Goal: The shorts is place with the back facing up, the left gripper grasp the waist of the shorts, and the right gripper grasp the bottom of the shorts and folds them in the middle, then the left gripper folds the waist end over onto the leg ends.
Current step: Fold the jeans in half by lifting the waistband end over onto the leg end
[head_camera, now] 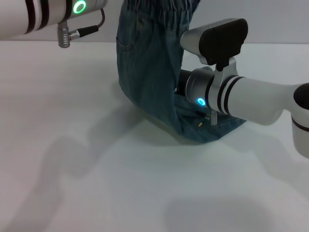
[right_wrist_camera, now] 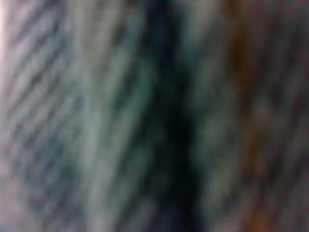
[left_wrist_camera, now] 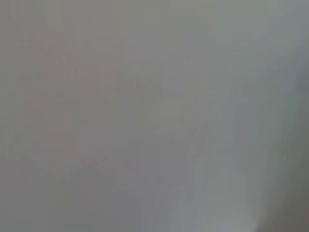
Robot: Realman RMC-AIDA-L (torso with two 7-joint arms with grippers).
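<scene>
Shorts (head_camera: 149, 72) hung from waist (head_camera: 159, 12) at top edge, lower end pinned on table (head_camera: 72, 159) beside right arm; left gripper nearly closed, right gripper shut; open tabletop left.

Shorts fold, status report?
Left gripper out of frame, up top. Right gripper low on the shorts, fingers hidden. Waist raised, leg ends on the table. No obstruction.

The white table (head_camera: 96, 183) lies bare and open across the near side and the left. The shorts (head_camera: 149, 87) hang as a tall denim wall mid-table, and the right arm (head_camera: 241, 99) blocks the right side beside them.
</scene>
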